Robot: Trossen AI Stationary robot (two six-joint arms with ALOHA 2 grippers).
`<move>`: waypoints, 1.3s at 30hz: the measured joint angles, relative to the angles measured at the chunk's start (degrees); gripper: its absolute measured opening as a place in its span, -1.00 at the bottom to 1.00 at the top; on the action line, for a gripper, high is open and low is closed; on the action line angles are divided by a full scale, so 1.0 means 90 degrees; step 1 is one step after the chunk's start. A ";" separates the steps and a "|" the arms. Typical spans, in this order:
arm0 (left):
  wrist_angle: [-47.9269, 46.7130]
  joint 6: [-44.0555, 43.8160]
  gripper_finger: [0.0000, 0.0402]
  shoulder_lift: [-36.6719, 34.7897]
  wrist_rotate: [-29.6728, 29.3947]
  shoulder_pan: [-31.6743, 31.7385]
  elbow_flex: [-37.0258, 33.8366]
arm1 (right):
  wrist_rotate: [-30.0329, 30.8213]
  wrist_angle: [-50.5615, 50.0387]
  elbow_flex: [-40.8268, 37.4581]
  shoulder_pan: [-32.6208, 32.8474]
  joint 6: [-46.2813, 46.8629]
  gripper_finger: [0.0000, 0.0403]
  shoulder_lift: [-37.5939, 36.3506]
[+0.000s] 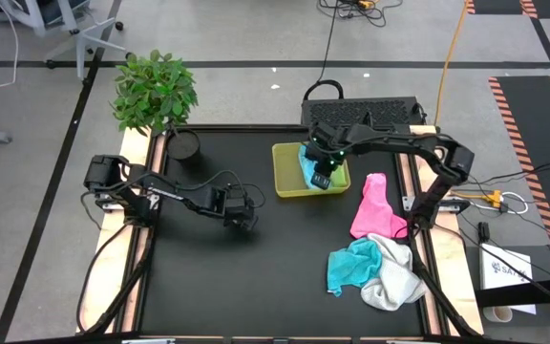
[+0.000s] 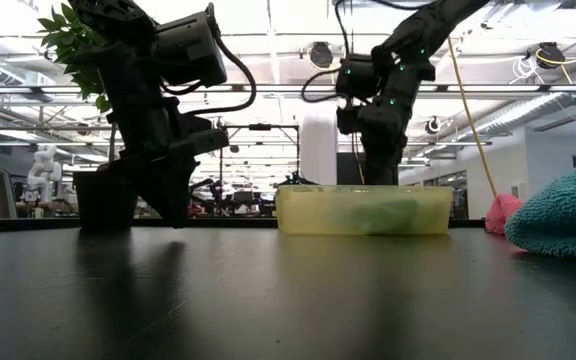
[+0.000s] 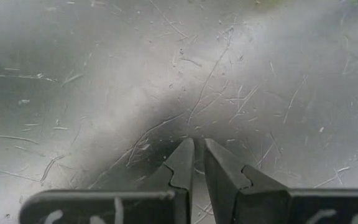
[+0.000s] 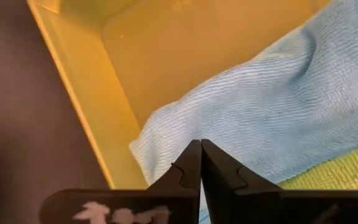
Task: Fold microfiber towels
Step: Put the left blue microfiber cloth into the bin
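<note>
R gripper [image 4: 200, 163] is hovering over the tray [image 4: 86, 106], jaws clenched on nothing, tips just above the blue towel [image 4: 272, 118] w/ the lime towel [image 4: 340, 171] beside it. Risk: tips dragging the blue towel as they're lifting, undoing its fold or tipping the tray. Pink [image 1: 370, 205], teal [image 1: 351, 266] & white [image 1: 399, 277] towels are lying unfolded, outside the tray. L gripper [image 3: 199, 163] is waiting near-shut, empty, over the bare table [image 3: 104, 74].
</note>
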 joint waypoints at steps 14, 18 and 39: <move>0.0005 -0.0025 -0.82 0.0000 0.0002 -0.0002 0.0000 | 0.0017 0.0079 -0.0002 0.0004 -0.0116 -1.00 0.0786; 0.0002 0.0013 -0.82 0.0000 0.0001 0.0000 0.0000 | 0.0400 0.0137 -0.0005 0.0001 -0.0306 -1.00 0.0919; -0.0014 0.0100 -0.82 0.0000 0.0002 -0.0002 0.0000 | 0.1359 0.1517 0.0267 -0.0461 -0.0824 -1.00 0.0528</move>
